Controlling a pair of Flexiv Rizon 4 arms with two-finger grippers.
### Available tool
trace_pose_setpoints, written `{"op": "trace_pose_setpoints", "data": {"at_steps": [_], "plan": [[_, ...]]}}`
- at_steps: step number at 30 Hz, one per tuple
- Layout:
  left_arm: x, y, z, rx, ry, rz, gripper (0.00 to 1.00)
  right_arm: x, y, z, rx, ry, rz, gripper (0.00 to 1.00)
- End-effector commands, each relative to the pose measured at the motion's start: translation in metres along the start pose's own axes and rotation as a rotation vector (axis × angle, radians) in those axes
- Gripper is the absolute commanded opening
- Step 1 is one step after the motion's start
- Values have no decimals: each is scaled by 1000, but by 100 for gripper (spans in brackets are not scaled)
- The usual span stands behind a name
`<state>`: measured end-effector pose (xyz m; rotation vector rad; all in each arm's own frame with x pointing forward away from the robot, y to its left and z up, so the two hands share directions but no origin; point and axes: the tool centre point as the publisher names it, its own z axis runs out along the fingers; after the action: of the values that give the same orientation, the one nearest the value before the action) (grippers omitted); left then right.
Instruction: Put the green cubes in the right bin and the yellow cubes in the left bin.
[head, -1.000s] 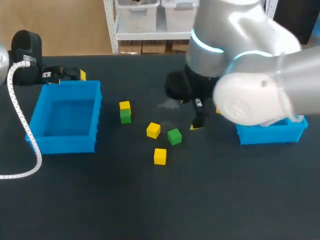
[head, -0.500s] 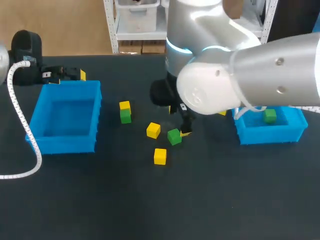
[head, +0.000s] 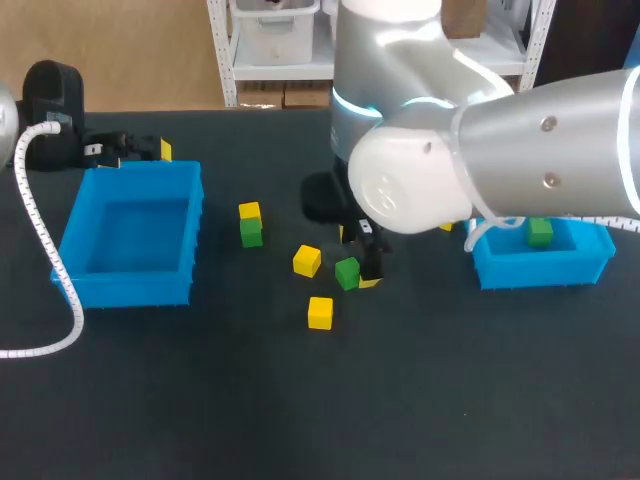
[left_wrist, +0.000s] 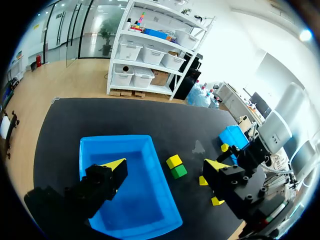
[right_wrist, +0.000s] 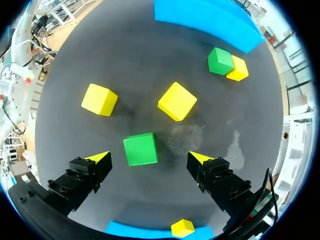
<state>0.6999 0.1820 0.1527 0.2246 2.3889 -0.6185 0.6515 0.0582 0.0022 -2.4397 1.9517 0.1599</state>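
While right gripper hangs mid-frame in head view, fingers apart, small green cube sits untouched between them. Left gripper, also apart, over blue plastic bin.

No writing, label, number or sign could be read in any of the views.
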Motion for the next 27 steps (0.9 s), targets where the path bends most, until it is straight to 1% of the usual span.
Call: {"op": "trace_pose_setpoints", "data": {"at_steps": [1, 3, 7, 8, 9, 10, 11, 12, 13, 19, 27], "plan": [[1, 2, 0, 8, -5, 2, 100, 0, 8, 6, 73, -3, 25, 100], [1, 2, 0, 8, -5, 2, 100, -3, 6, 8, 109, -2, 42, 100], [1, 2, 0, 8, -5, 2, 100, -6, 6, 10, 127, -1, 48, 100], [1, 2, 0, 8, -5, 2, 100, -6, 6, 10, 129, -1, 49, 83], [1, 2, 0, 8, -5, 2, 100, -6, 7, 10, 133, 4, 45, 42], [1, 2, 0, 8, -5, 2, 100, -6, 8, 10, 134, 6, 45, 33], [1, 2, 0, 8, -5, 2, 100, -5, 8, 10, 134, 8, 46, 20], [1, 2, 0, 8, -5, 2, 100, -4, 8, 10, 136, 13, 47, 3], [1, 2, 0, 8, -5, 2, 100, -3, 9, 10, 140, 15, 49, 0], [1, 2, 0, 8, -5, 2, 100, 2, 8, 6, 171, 23, 70, 0], [1, 2, 0, 8, -5, 2, 100, 12, 1, -12, 213, -4, 136, 0]]}}
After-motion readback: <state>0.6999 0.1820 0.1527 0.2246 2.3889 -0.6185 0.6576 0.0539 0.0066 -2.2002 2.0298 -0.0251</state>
